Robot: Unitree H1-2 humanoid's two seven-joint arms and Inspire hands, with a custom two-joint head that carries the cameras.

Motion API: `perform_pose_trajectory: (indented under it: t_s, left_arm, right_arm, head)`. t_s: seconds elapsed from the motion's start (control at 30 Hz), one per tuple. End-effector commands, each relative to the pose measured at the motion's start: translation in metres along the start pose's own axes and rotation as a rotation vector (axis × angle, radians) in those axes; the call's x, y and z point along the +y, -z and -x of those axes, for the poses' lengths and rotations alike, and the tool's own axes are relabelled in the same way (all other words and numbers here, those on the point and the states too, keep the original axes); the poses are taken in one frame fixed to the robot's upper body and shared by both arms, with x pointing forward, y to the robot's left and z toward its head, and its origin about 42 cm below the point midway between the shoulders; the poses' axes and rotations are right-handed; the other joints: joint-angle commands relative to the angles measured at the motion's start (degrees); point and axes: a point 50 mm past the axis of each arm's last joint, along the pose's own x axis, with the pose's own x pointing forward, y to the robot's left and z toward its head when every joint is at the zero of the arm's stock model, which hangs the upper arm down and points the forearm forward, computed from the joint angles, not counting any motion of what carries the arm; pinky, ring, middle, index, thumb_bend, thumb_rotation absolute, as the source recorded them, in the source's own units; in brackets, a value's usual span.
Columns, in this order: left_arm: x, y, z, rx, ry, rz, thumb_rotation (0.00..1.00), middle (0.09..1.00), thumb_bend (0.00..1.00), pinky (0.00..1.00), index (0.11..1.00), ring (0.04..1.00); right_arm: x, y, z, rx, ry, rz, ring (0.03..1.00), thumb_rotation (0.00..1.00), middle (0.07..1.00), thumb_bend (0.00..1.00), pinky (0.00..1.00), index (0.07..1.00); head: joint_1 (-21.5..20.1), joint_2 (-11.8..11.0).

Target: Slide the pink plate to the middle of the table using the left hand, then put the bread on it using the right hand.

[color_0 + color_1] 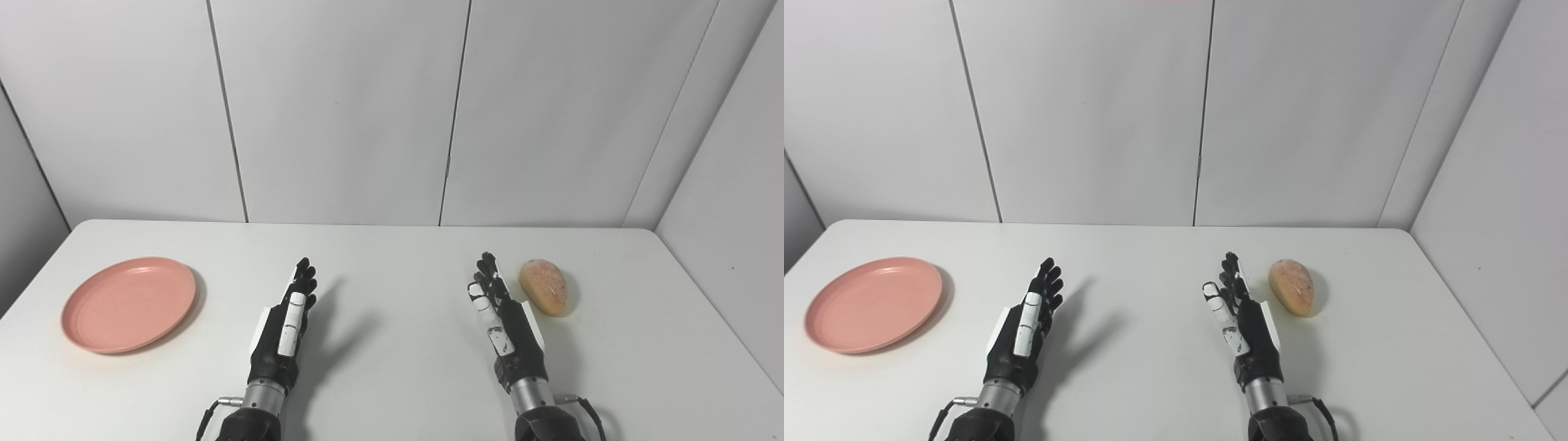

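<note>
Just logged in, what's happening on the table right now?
Nothing is being handled yet. The left robot hand and right robot hand both hover open over the white table, holding nothing. The pink plate sits empty at the table's left side, clear of the left robot hand. The bread lies on the table just right of the right robot hand, apparently untouched. The plate has not reached the middle.

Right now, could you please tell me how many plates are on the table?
1. The pink plate lies near the table's left edge, left of the left hand and empty. The bread sits on the bare table beside the right hand. Nothing seems hidden.
</note>
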Motion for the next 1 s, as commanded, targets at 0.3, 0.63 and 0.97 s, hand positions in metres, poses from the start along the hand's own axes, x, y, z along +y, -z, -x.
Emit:
perform_pose_trajectory:
  t_s: [0.3,0.63,0.97]
  left_arm:
    - [-0.0059,-0.0202,-0.0106,-0.063,0.021,0.005,1.0,1.0,0.75,1.0,1.0,1.0]
    - [-0.0061,-0.0205,-0.011,-0.066,0.022,0.009,1.0,1.0,0.74,1.0,1.0,1.0]
    - [-0.006,-0.0213,-0.0114,-0.068,0.022,0.009,1.0,1.0,0.75,1.0,1.0,1.0]
  right_arm:
    - [0.0049,-0.0191,-0.0073,-0.062,-0.017,-0.012,1.0,0.81,1.0,0.62,1.0,1.0]
    - [0.0041,-0.0164,-0.008,-0.06,-0.023,-0.009,1.0,0.81,1.0,0.61,1.0,1.0]
    - [0.004,-0.013,-0.0085,-0.054,-0.025,-0.002,1.0,0.81,1.0,0.61,1.0,1.0]
  head:
    - [0.0,0.2]
    - [0.0,0.1]
    - [-0.1,-0.1]
